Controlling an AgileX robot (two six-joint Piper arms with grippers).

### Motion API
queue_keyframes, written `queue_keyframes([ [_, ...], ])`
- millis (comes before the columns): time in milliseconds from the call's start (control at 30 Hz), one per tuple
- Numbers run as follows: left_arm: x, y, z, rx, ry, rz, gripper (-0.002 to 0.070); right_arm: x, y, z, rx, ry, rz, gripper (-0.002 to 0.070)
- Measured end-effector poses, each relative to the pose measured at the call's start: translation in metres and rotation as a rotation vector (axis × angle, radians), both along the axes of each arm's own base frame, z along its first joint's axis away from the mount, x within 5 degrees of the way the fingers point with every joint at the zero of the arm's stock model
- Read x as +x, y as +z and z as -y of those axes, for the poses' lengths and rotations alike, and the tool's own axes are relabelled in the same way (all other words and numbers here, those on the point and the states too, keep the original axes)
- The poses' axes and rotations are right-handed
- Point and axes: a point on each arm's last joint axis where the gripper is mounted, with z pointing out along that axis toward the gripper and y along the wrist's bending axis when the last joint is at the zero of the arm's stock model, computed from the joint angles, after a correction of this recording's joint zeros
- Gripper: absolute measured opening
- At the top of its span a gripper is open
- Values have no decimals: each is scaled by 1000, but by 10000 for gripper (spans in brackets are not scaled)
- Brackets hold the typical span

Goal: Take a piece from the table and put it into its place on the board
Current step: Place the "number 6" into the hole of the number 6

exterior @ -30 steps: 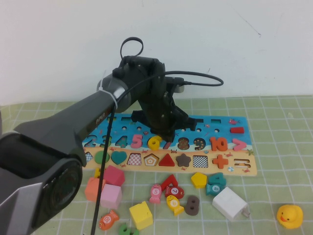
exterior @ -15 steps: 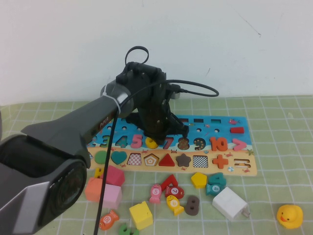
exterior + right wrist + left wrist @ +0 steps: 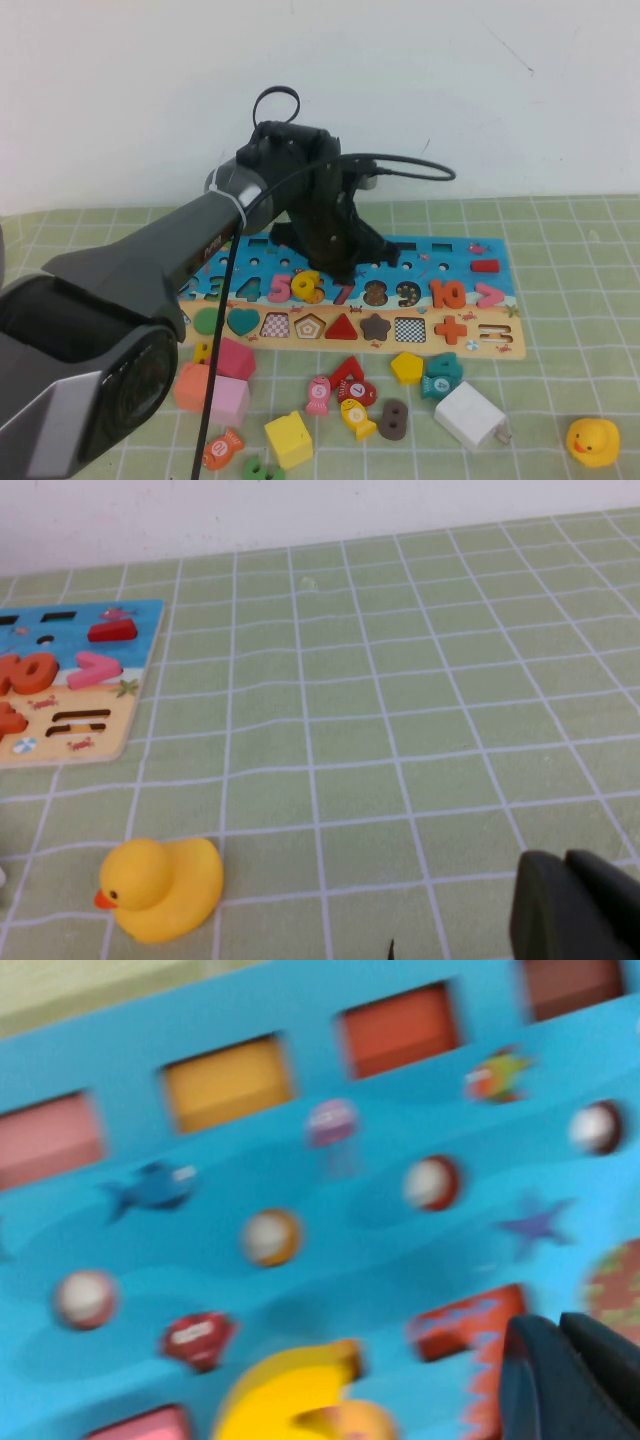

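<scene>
So my left hand [image 3: 345, 268] is over the blue upper band of the board [image 3: 490, 345], toward the desk's [image 3: 580, 300] far edge, fingers pressed together with nothing in them. The yellow 6 piece [image 3: 306, 287] is lying in the numeral row between the pink 5 and the 7, just beside my fingertips and looking a bit tilted. My right hand [image 3: 580, 905] hangs low over the green cloth near the rubber duck [image 3: 160, 888] by the desk's near right corner, and its fingers are shut with nothing in them.
</scene>
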Motion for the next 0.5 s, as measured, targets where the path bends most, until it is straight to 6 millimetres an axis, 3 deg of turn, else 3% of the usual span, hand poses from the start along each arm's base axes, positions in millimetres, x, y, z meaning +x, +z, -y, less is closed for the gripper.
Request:
queue_keyframes([
  [200, -1, 14, 1, -2, -40, -2, 0, 0, 0, 0, 0, 0, 0, -1],
  [500, 5, 12, -22, 172, -1, 9, 0, 0, 0, 0, 0, 0, 0, -1],
])
